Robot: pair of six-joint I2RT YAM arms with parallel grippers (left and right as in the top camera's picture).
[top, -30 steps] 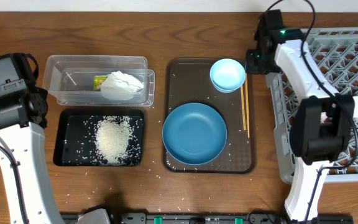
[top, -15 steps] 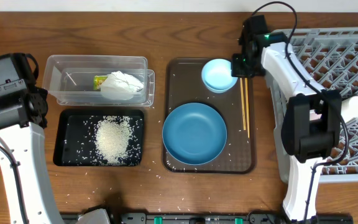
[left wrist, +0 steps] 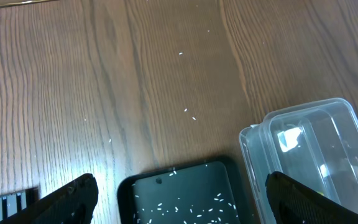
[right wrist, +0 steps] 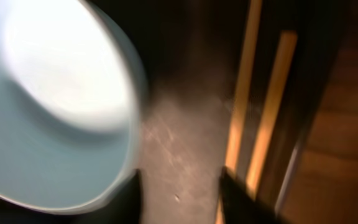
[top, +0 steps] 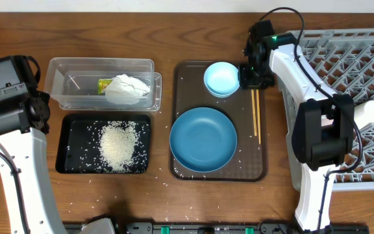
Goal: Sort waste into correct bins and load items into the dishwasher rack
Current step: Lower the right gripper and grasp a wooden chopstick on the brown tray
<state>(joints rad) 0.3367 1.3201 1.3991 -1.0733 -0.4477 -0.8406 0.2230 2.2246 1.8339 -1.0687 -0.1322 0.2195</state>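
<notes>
Overhead, your right gripper (top: 250, 73) is hovering just right of the small light-blue bowl (top: 221, 78), at the brown tray's (top: 187, 166) far end. Left wrist: your left gripper (left wrist: 180, 185) is hanging over the table beside the black tray (left wrist: 166, 208), jaws apart and holding nothing. Right wrist, blurred: jaws are standing apart, with the bowl to the left and the chopsticks (right wrist: 247, 93) to the right.

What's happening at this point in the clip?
The right claw, open, is at the rim of the small light-blue bowl on the brown tray, beside the chopsticks. The big blue bowl sits there too. Rice is already in the black tray, tissue and wrapper in the clear tub. The left claw hangs open over the table, holding nothing.
</notes>
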